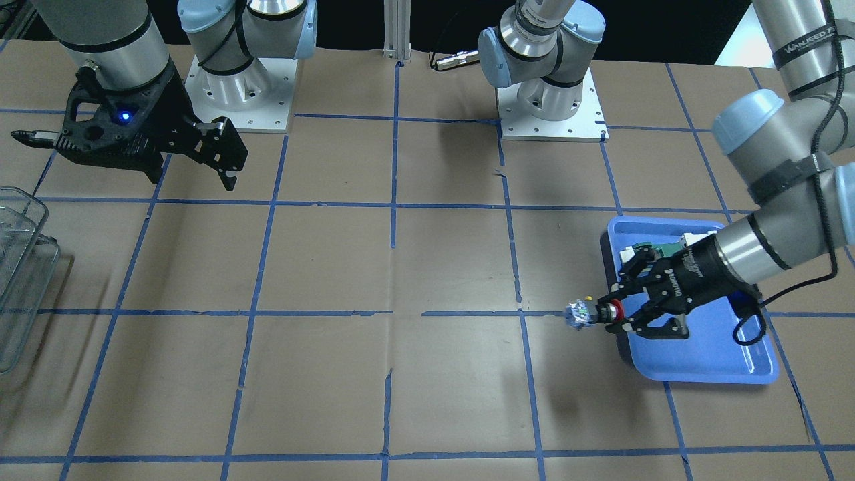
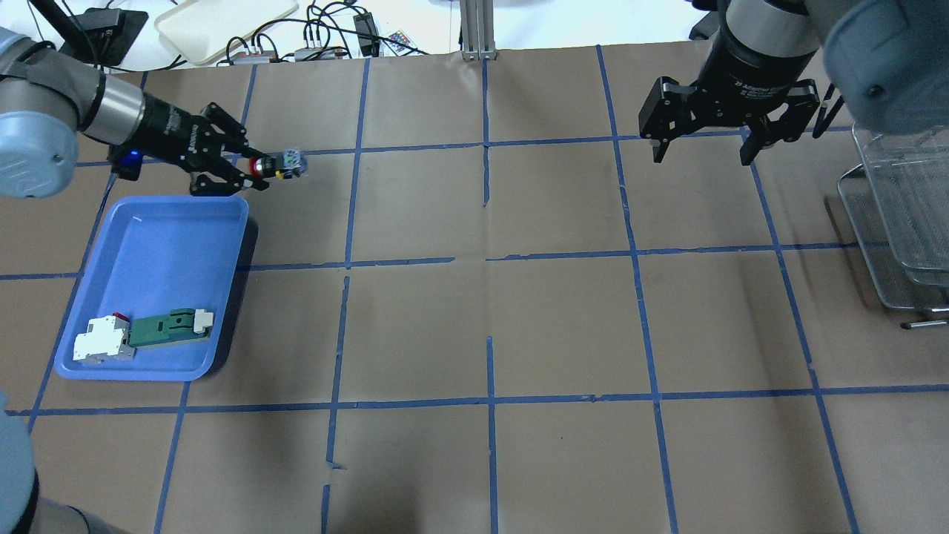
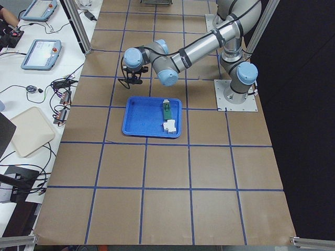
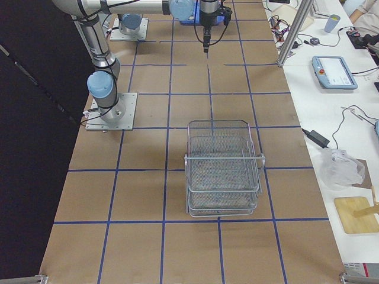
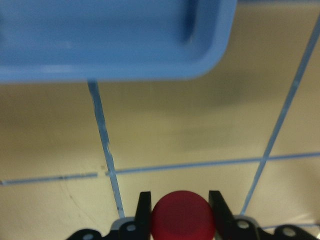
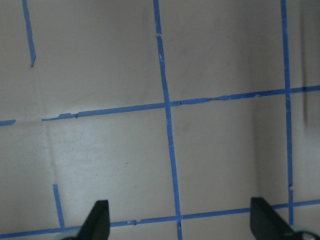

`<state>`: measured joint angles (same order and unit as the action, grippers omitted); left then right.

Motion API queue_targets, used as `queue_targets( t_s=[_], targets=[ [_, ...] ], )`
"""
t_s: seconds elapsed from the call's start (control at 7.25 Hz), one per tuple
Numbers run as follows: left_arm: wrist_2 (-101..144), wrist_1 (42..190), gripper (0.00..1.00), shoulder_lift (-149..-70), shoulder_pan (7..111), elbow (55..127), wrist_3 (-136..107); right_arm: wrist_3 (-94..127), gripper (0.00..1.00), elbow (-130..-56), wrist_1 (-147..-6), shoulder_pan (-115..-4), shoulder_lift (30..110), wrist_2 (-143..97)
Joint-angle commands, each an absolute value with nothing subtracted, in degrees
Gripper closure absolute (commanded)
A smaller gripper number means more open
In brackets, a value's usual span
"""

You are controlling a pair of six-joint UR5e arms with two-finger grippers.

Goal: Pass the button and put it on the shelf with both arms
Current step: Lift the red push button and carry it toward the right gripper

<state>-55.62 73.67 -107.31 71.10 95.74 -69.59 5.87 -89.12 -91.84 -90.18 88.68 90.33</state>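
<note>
My left gripper (image 2: 256, 166) is shut on the button (image 2: 276, 165), gripping it near its red cap with the blue-white rear block sticking out toward the table's middle. It is held in the air just past the far edge of the blue tray (image 2: 111, 237). In the front view the button (image 1: 584, 313) juts left from the left gripper (image 1: 611, 312). The left wrist view shows the red cap (image 5: 183, 218) between the fingers. My right gripper (image 2: 700, 152) is open and empty, hanging above the table near the wire shelf (image 2: 901, 215), which also shows in the right view (image 4: 224, 168).
The blue tray (image 1: 708, 361) holds a green-and-white flat part (image 2: 169, 327) and a white block with a red bit (image 2: 100, 340). Blue tape lines grid the brown table. Cables and a beige tray (image 2: 222, 22) lie beyond the far edge.
</note>
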Motion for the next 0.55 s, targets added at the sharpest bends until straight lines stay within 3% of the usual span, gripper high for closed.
queue_targets(
  t_s=[0.0,0.41],
  targets=[
    [-50.99,73.39,1.00,-103.20,81.34,95.80,-85.45,5.71,0.00,-89.12,-91.32,-90.18,88.86,90.79],
    [-51.15,67.63,1.00,-101.87,94.01,95.71,-101.09,-9.64,0.00,-89.12,-91.05,-89.91,89.21,90.53]
  ],
)
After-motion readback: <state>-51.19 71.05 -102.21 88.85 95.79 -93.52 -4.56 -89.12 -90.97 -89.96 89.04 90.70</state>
